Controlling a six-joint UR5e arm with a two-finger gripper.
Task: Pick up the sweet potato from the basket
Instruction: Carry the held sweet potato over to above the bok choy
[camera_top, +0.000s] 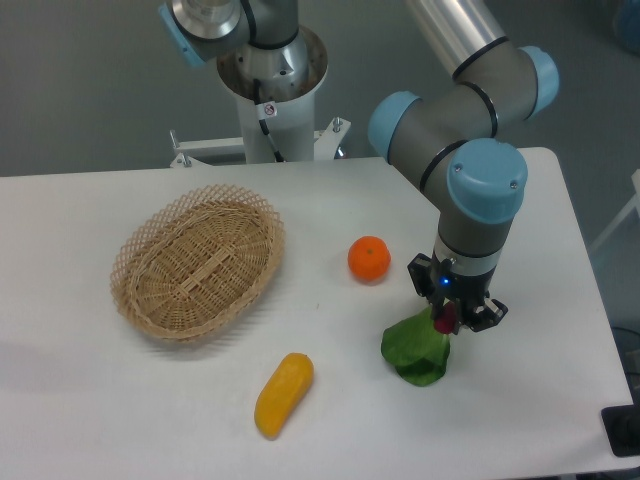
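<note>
Hanging low over the right part of the white counter (120, 400), the tool (450, 318) points straight down from the grey arm with its pale blue joint caps. A small dark reddish-purple thing sits between its fingers: the potato (445, 322), only a sliver of it showing below the black tool body. The fingers look closed around it, one on each side, though the tool hides most of the grip and I cannot tell whether the potato is lifted clear of what lies beneath. A small blue light glows on the tool's body just above the fingers.

Right under the tool, and a little to its left, lies a green leafy vegetable (415, 352), flat on the counter, its upper edge meeting the potato from where I stand. Up and to the left of the tool, near it but apart, sits a round orange (369, 259). Further left and lower, a yellow-orange oblong vegetable (283, 394) lies at a slant, well apart from the tool.

The basket (140, 262) rests far to the left of the tool, oval and woven, its lattice rim light tan; nothing shows inside it but its own weave. The arm's base stands behind the counter, above the basket.
</note>
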